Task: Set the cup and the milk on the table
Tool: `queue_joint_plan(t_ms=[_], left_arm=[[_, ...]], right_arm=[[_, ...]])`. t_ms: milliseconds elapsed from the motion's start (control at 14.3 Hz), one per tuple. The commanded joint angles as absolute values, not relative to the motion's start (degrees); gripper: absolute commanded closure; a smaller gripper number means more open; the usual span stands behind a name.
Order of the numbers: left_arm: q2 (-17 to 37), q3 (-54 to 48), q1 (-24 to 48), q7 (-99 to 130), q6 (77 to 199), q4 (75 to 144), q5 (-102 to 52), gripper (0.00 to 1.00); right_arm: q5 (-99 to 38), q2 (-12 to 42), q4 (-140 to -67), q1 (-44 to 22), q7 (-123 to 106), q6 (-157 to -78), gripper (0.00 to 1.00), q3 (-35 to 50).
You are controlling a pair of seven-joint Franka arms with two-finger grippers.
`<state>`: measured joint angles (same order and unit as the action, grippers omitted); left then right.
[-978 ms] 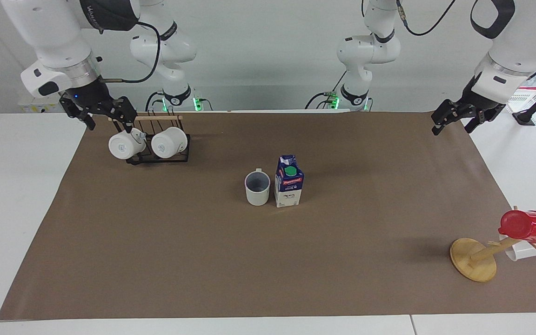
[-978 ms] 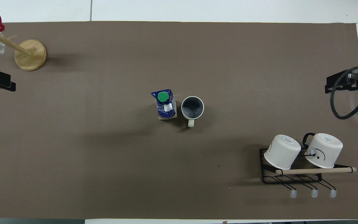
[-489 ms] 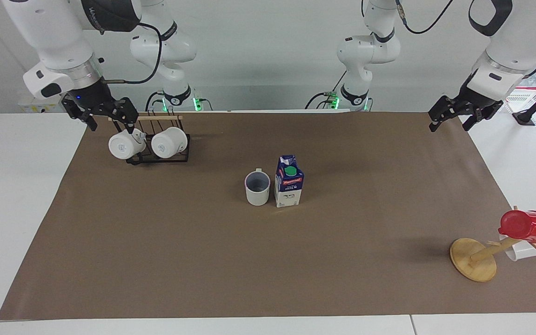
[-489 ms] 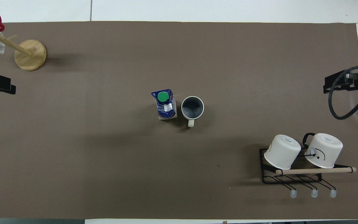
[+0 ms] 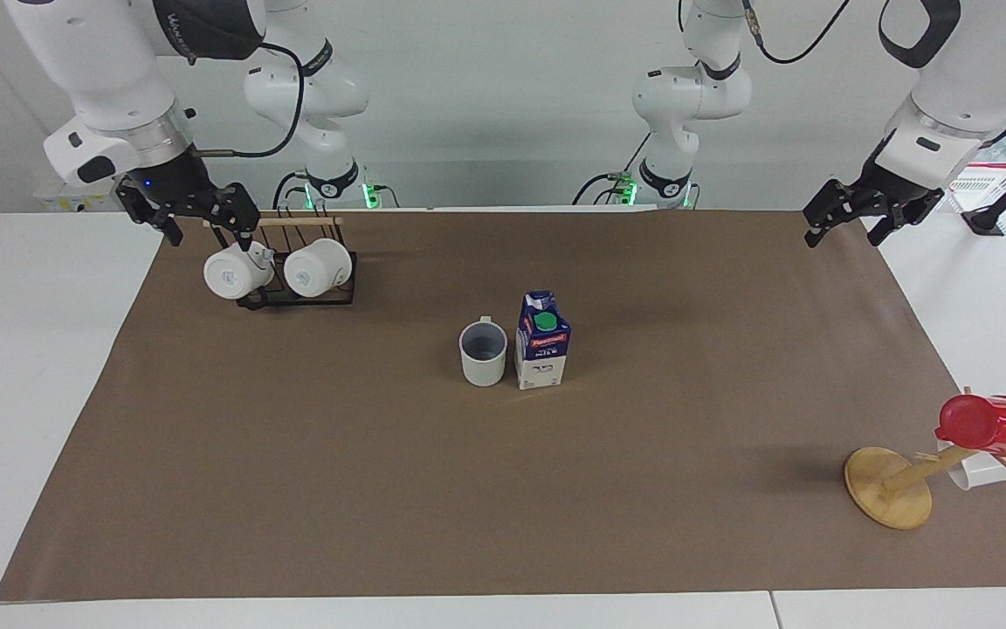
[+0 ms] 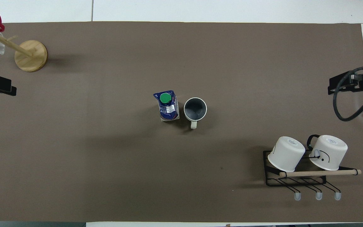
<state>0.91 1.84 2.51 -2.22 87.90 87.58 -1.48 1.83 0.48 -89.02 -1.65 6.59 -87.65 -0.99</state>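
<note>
The cup [image 5: 483,353] is a cream-white cylindrical mug with a grey-blue inside, standing upright and mouth up near the middle of the worktop [image 5: 293,489]; its small handle points toward the robots. Just beside it, toward the left arm's end, stands the milk [image 5: 542,341]: a small gable-top carton, dark blue above, white below, with a red label band and a round green cap on its sloped top, slightly taller than the mug. Whether carton and mug touch cannot be told. Both rest on the matte brown paper-like sheet that covers the white worktop.

Toward the right arm's end and nearer to the robots, a black wire rack [image 5: 298,297] with a wooden rail carries two white mugs [image 5: 280,269] tipped on their sides, round base marks outward. Toward the left arm's end and farther from the robots, a wooden peg stand [image 5: 892,485] on a round disc base bears a glossy red cup [image 5: 988,425] and a white one, mostly hidden.

The right claw [image 5: 199,218] hangs in the air over the edge of the sheet beside the rack, fingers apart and holding nothing. The left claw [image 5: 848,223] hangs over the sheet's corner at its own end, likewise spread and holding nothing.
</note>
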Motion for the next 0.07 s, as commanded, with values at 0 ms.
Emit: queue_joint_plan(t_ms=[0], left_arm=[[-0.70, 1.67, 2.02, -2.90, 87.98, 89.56, -2.29, 0.00]], right_arm=[[0.88, 0.62, -88.59, -1.05, 5.80, -87.80, 0.00, -0.53]])
